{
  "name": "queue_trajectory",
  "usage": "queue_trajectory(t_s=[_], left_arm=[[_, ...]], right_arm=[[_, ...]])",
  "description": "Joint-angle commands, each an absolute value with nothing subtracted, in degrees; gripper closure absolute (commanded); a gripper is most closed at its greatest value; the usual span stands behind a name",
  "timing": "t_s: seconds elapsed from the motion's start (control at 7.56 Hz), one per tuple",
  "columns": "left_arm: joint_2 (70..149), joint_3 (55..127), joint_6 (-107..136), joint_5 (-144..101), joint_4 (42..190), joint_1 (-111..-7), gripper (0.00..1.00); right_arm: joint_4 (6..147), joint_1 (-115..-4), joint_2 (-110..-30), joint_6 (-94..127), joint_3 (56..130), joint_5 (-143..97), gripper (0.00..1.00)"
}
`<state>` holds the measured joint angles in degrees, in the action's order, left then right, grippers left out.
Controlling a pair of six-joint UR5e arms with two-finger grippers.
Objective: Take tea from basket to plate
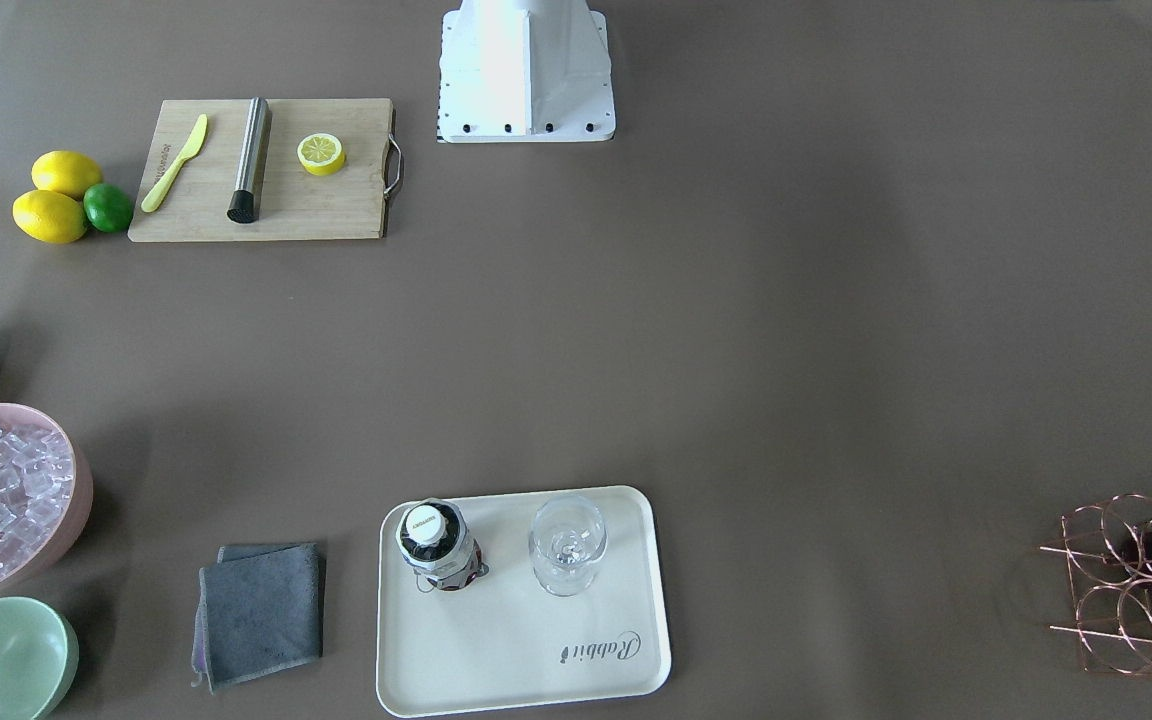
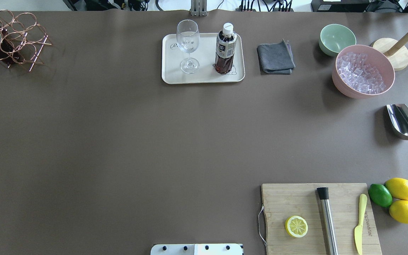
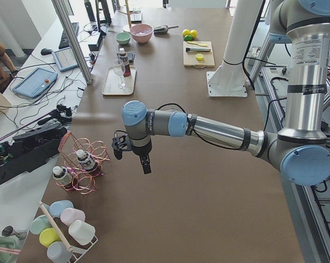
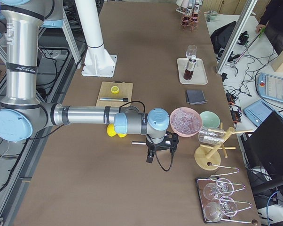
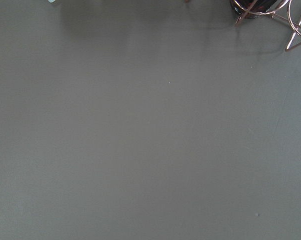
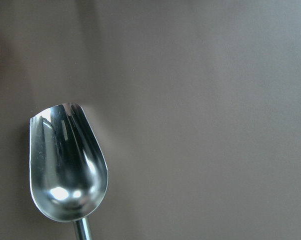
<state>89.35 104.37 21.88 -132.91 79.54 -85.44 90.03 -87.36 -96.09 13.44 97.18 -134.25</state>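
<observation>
Fingers of the left gripper (image 3: 133,154): cannot tell whether released or clenched, being seen only from the table's end; likewise for the right gripper (image 4: 159,145). Hangs, the left one, above bare table (image 2: 119,141) just beside the basket (image 2: 12,39), at the basket's 3 o'clock in the left-end view. Hangs, the right one, near the pink bowl of ice (image 4: 185,120), at the bowl's 7 o'clock in the right-end view, with a metal scoop (image 6: 65,165) under its wrist camera. Seen from overhead: the plate (image 2: 204,77) at the table's 12 o'clock and the basket far off toward 10 o'clock, well apart. Standing upright on the plate, capped, the tea (image 2: 225,47), at 3 o'clock of a clear glass (image 2: 188,42), near but not touching. Still lodged in the basket's rings, two more bottles (image 3: 87,161).
</observation>
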Motion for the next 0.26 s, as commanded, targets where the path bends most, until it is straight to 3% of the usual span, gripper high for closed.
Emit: queue_trajectory(t_s=[0.0, 0.13], left_arm=[[89.4, 104.2, 21.2, -132.8, 80.0, -85.3, 0.02], [89.5, 103.5, 20.7, -132.8, 81.3, -85.2, 0.02]], right_arm=[[90.0, -87.5, -96.2, 13.4, 97.3, -134.2, 0.0], [90.0, -87.5, -96.2, 13.4, 97.7, -134.2, 0.0]])
